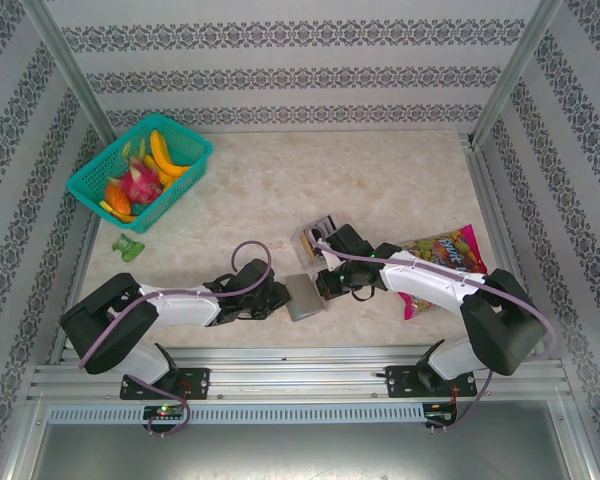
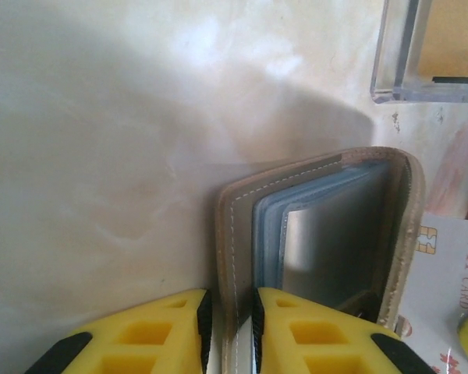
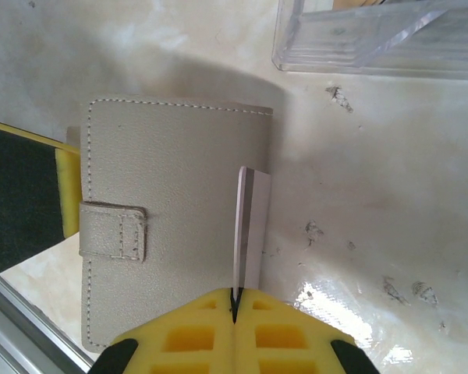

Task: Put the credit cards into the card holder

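Note:
The card holder (image 1: 303,296) lies between my two grippers, a grey-beige stitched wallet with a strap (image 3: 171,195). In the left wrist view it stands open (image 2: 327,234), with clear sleeves inside. My left gripper (image 2: 232,300) straddles its cover flap; the jaws stand slightly apart with thin gaps beside the flap. My right gripper (image 3: 235,300) is shut on a pale credit card (image 3: 249,226) with a grey stripe. I see the card edge-on, its tip at the holder's right edge. A white VIP card face (image 2: 452,273) shows beside the holder. Both grippers (image 1: 280,297) (image 1: 325,285) flank the holder.
A clear plastic tray (image 1: 315,240) (image 3: 374,39) stands just behind the holder, with a tan card (image 2: 452,31) in it. A colourful candy bag (image 1: 445,258) lies under the right arm. A green basket (image 1: 185,140) of toy fruit sits far left, and a small green thing (image 1: 130,247) lies near it.

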`<state>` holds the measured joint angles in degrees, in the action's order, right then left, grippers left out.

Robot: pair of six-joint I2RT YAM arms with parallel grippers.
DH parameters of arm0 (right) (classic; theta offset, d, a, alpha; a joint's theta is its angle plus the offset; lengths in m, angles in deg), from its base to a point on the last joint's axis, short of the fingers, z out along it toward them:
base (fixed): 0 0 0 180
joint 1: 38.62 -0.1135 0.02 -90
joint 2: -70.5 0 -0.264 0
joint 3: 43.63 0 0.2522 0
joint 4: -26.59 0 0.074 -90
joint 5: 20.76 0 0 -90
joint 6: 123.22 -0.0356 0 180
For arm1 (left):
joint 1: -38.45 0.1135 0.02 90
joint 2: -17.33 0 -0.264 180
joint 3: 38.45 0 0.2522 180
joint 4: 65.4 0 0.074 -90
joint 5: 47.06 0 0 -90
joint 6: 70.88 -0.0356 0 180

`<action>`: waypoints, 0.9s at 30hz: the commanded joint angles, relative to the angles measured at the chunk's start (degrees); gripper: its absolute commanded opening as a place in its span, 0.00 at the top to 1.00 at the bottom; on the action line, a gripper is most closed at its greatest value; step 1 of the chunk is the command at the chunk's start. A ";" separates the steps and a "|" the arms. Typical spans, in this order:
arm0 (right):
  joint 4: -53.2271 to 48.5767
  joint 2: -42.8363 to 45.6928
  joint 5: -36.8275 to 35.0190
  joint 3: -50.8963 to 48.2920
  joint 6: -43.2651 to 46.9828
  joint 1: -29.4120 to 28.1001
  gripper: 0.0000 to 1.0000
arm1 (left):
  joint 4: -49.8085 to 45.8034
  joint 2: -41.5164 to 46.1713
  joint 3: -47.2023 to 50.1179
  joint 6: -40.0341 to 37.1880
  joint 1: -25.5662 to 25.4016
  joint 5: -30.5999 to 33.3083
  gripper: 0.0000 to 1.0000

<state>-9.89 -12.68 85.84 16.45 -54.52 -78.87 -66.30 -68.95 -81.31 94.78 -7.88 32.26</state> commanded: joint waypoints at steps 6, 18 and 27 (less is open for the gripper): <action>0.68 0.21 2.41 0.03 -0.96 -0.11 1.00 | 6.80 -0.80 -1.15 -3.10 0.11 -2.38 0.95; -5.92 15.76 -11.31 -1.40 -5.61 6.12 1.00 | -32.04 6.18 -21.22 -15.53 0.10 -1.51 1.00; -7.08 27.68 -15.38 -4.42 -11.72 7.29 1.00 | -34.54 1.33 -25.07 -16.05 -0.39 -2.86 1.00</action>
<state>-15.62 10.75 74.50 13.72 -62.24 -71.74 -96.05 -65.60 -106.93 79.94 -7.68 29.75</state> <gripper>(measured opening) 0.045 0.066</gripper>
